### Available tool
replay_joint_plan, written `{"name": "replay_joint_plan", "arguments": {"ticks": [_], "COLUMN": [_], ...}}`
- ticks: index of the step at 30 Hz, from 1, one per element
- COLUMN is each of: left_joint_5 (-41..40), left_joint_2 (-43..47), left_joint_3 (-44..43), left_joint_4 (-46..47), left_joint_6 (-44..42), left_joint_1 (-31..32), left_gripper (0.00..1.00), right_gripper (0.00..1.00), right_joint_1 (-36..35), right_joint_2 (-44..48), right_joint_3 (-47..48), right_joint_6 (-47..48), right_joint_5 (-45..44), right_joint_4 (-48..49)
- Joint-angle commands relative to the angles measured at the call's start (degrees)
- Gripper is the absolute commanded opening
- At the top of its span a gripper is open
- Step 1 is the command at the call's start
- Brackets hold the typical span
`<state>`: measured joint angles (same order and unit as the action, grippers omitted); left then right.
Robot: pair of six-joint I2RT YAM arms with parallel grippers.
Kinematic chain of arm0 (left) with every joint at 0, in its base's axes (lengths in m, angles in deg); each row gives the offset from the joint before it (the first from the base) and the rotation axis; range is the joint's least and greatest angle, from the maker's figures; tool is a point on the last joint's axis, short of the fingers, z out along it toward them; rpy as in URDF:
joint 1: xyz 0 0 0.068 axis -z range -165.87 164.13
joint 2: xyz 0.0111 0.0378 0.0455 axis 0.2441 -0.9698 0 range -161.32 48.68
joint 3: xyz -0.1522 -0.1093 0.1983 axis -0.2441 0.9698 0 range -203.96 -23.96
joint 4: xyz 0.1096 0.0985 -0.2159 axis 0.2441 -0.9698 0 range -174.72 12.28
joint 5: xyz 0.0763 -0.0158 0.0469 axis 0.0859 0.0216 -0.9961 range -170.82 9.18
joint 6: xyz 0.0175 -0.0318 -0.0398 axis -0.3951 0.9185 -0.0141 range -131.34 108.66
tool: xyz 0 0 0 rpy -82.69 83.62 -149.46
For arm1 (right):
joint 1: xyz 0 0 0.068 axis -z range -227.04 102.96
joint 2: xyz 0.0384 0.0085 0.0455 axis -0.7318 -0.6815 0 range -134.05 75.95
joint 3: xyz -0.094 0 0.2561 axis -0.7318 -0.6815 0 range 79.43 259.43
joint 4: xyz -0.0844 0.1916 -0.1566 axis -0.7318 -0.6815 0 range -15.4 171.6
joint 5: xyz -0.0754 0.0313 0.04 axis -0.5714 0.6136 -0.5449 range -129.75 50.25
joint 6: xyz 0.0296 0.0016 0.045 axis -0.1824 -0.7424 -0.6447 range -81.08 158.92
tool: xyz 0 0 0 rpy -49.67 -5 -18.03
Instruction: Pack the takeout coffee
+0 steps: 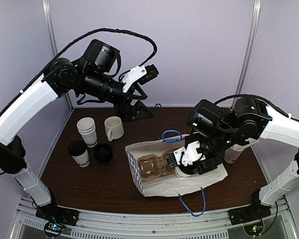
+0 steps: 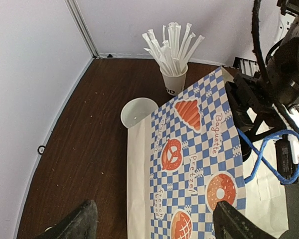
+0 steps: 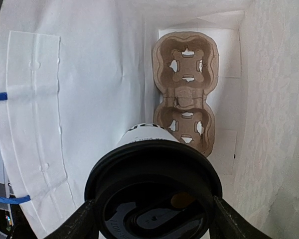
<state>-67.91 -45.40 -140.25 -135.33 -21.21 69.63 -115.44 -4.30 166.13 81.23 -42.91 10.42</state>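
The takeout coffee (image 3: 154,169), a white paper cup with a black lid, is gripped at its lid by my right gripper (image 3: 157,221). It hangs inside the mouth of a white paper bag (image 3: 79,89), just in front of a brown pulp cup carrier (image 3: 187,94) deep in the bag. In the top view my right gripper (image 1: 183,167) reaches into the bag (image 1: 209,177), and the wrist hides most of the cup. My left gripper (image 1: 134,110) is open and empty, held high behind the bag, its fingers (image 2: 82,224) wide apart above the checkered side (image 2: 189,164).
At the left stand a second lidded cup (image 1: 79,153), a loose black lid (image 1: 103,152), a stack of white cups (image 1: 88,130) and a cream mug (image 1: 113,128). A cup of straws (image 2: 174,79) and a white bowl (image 2: 138,112) stand beyond the bag. Blue bag handles (image 1: 172,135) stick out.
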Motion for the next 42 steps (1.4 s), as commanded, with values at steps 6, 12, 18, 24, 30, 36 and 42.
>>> {"name": "replay_joint_plan", "arguments": {"ticks": [6, 12, 18, 24, 30, 36, 42], "left_joint_5": [-2.86, -2.57, 0.43, 4.35, 11.46, 18.07, 17.98], "left_joint_2": [-0.24, 0.18, -4.04, -5.67, -5.78, -5.68, -4.16], "left_joint_3": [7.85, 6.92, 6.64, 10.35, 14.05, 14.32, 16.27], "left_joint_4": [9.91, 14.55, 17.19, 20.5, 22.84, 20.97, 16.5], "left_joint_6": [4.02, 7.49, 8.02, 9.69, 14.11, 14.9, 12.69], "left_joint_1": [-5.84, -12.95, -14.2, -14.2, -14.2, -12.14, -6.5], "left_gripper": [0.84, 0.84, 0.83, 0.82, 0.79, 0.76, 0.74], "right_gripper": [0.6, 0.6, 0.6, 0.6, 0.6, 0.59, 0.6], "right_joint_1": [-0.49, -1.24, -1.88, -2.38, -2.88, -2.97, -3.1], "right_joint_2": [1.51, 2.06, 4.48, 4.6, 3.26, 3.33, 3.96], "right_joint_3": [-2.4, -6.78, -9.77, -9.99, -12.49, -14.71, -14.65], "right_joint_6": [0.5, 0.32, 0.58, 0.23, 2.17, 3.12, 2.29], "right_joint_5": [-9.6, -9.52, -9.73, -9.7, -12.69, -15.65, -13.68], "right_joint_4": [9.95, 13.63, 14.96, 15.1, 18.0, 21.47, 19.91]}}
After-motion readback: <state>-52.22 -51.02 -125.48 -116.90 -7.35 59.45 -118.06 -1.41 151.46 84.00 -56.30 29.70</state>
